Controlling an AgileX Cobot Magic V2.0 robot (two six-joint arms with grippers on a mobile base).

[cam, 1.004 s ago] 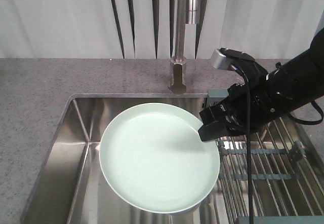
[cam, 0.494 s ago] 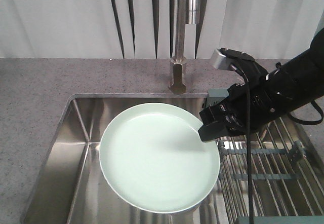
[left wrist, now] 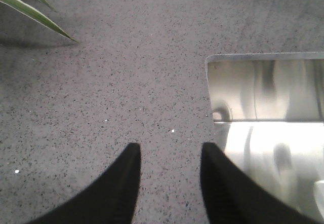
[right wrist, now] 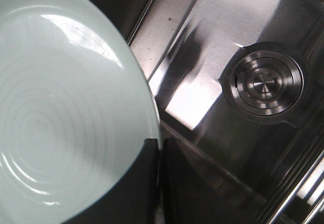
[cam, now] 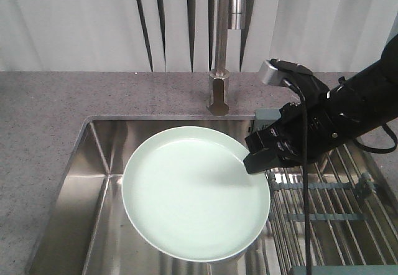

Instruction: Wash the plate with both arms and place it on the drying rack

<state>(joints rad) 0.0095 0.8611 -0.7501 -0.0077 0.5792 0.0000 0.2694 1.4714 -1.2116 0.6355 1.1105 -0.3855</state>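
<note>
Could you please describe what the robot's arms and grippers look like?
The right arm is black and bulky, ending in a blocky black right gripper. A small grey camera module sits on top of it, and a thin black cable runs down from there. Of the left gripper, only two black, tapered, slightly curved fingers show. No markings are visible.

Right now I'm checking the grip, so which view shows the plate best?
Front-facing: nearly the whole plate shows, its rim pinched by the right gripper. Right wrist shows part only; left wrist, at most a sliver.
</note>
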